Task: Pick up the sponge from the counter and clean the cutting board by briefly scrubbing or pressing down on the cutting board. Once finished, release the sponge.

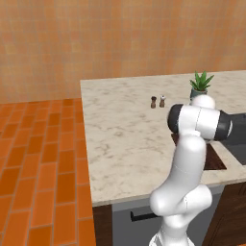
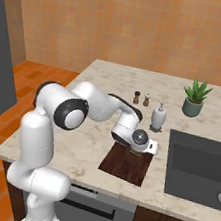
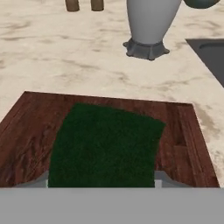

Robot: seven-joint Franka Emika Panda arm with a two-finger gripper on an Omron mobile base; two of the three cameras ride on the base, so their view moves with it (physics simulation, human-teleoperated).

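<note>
In the hand view the dark green sponge [image 3: 105, 144] lies flat against the brown cutting board [image 3: 26, 131], at its far half. My gripper [image 3: 100, 181] is shut on the sponge, with a grey fingertip showing at each of its near corners. From the right base view the gripper [image 2: 139, 148] points down over the far end of the cutting board [image 2: 126, 166], which lies on the beige marble counter [image 2: 87, 129] just left of the sink. The arm hides most of the board [image 1: 216, 161] in the left base view.
A white soap dispenser [image 2: 158, 116] stands just beyond the board, with two small shakers [image 2: 141, 98] farther back. A potted plant [image 2: 195, 98] sits at the back right. The dark sink basin [image 2: 199, 169] lies right of the board.
</note>
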